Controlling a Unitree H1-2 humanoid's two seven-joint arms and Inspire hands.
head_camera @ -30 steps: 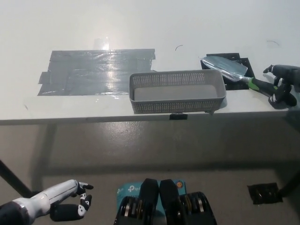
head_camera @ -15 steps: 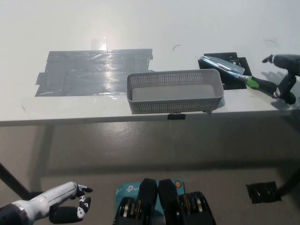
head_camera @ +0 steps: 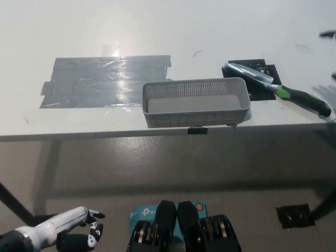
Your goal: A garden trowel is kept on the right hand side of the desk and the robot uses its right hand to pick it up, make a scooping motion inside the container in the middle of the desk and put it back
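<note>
Garden trowel (head_camera: 273, 88) lies flat at right of frame, just beside mesh basket (head_camera: 195, 118). Blade on black mat (head_camera: 270, 70), handle angled toward desk edge; my right hand has just let go of it there. My right hand (head_camera: 329, 34): sliver at upper right edge, can't tell if open or closed. Left hand (head_camera: 79, 232) idle at lower left, loosely spread, empty.

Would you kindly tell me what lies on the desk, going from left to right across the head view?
grey tape patch → grey mesh container → garden trowel, blade nearer the container, handle pointing right.
</note>
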